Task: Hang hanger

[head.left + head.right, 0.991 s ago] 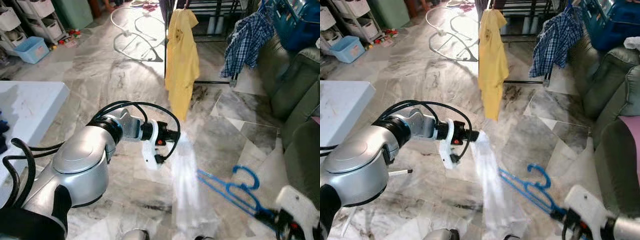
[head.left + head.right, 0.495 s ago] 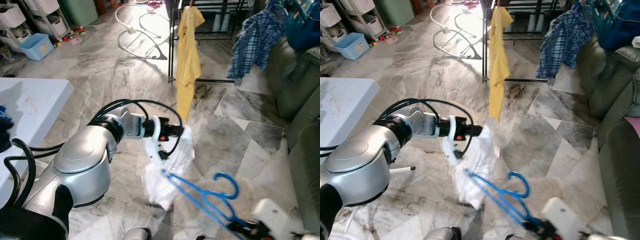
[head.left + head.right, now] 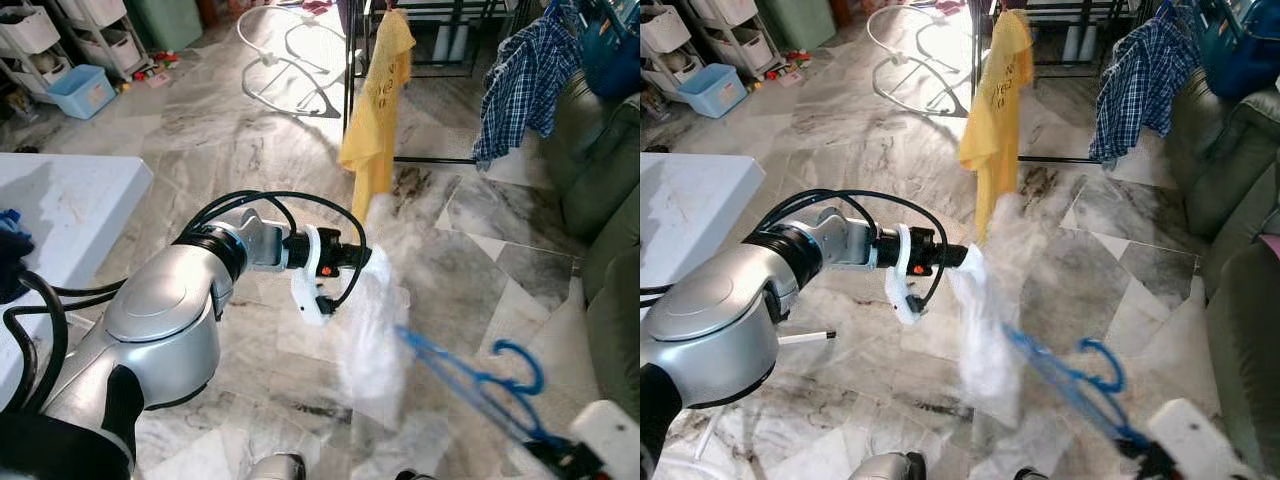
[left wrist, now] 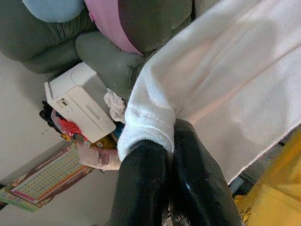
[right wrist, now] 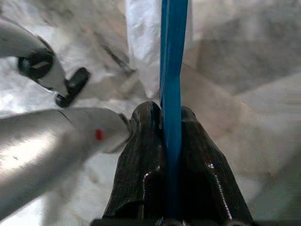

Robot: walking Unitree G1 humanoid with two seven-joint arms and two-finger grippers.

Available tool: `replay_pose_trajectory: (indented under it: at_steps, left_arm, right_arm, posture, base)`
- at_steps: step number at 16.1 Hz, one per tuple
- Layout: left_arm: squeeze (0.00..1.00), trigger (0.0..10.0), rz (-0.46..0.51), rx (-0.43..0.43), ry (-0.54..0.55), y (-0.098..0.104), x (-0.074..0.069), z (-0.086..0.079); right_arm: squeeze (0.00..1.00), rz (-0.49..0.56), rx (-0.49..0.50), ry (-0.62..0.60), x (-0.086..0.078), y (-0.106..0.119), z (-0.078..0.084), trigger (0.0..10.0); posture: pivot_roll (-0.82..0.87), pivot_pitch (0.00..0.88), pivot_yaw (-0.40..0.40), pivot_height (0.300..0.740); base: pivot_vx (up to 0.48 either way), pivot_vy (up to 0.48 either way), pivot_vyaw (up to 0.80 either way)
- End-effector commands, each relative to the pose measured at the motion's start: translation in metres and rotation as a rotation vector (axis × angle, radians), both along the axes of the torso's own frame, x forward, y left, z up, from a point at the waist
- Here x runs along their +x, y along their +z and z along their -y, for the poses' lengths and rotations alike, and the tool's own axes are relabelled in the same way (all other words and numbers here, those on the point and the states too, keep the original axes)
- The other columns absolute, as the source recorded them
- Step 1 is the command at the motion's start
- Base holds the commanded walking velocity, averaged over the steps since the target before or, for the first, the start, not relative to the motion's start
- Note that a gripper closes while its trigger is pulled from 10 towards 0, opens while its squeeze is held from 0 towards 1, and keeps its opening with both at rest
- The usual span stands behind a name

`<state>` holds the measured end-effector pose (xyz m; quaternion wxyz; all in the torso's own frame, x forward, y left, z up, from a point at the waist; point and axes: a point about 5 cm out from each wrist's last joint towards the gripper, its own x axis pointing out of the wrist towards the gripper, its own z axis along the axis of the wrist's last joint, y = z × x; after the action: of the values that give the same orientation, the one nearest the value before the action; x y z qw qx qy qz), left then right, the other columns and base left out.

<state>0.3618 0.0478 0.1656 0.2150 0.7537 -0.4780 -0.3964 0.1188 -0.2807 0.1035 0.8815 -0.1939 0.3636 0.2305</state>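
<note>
My left gripper [image 3: 362, 258] is shut on a white garment [image 3: 372, 310] that hangs blurred in front of me over the marble floor. In the left wrist view its black fingers [image 4: 164, 183] pinch a hem of that white cloth [image 4: 225, 94]. My right gripper [image 5: 162, 117] is shut on a blue hanger [image 3: 480, 385], whose arm reaches up toward the garment and whose hook curls at the right. The right wrist's white housing [image 3: 610, 440] shows at the lower right.
A black clothes rack [image 3: 350, 70] stands ahead with a yellow shirt [image 3: 380, 100] and a plaid shirt [image 3: 525, 80] on it. A dark green sofa [image 3: 600, 190] runs along the right. At the left is a white table [image 3: 60, 215]. Storage bins [image 3: 75, 90] stand far left.
The white garment has swung up and rightward in the left gripper. The blue hanger has turned slightly, its end still at the cloth. The head view has tilted slightly.
</note>
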Motion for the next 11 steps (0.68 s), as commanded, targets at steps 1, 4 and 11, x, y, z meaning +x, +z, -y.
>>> replay_pose_trajectory:
  at_steps: [1, 4, 11]
  left_arm:
    - [0.0, 10.0, -0.026, 0.012, -0.013, -0.005, -0.002, -0.006]
    - [0.0, 10.0, -0.055, 0.018, -0.058, -0.008, -0.007, -0.003]
    - [0.0, 10.0, -0.119, 0.052, -0.176, -0.019, -0.019, 0.002]
  right_arm:
    - [0.0, -0.011, -0.02, -0.03, -0.004, 0.001, 0.006, 10.0]
    - [0.0, -0.014, -0.072, -0.02, -0.003, 0.008, 0.016, 10.0]
    - [0.0, 0.084, -0.152, 0.019, 0.022, 0.038, 0.039, 10.0]
  posture:
    - [-0.04, 0.173, 0.119, 0.74]
    - [-0.03, 0.176, 0.119, 0.74]
    - [-0.03, 0.18, 0.124, 0.74]
  base:
    - [0.0, 0.0, 0.0]
    - [0.0, 0.0, 0.0]
    - [0.0, 0.0, 0.0]
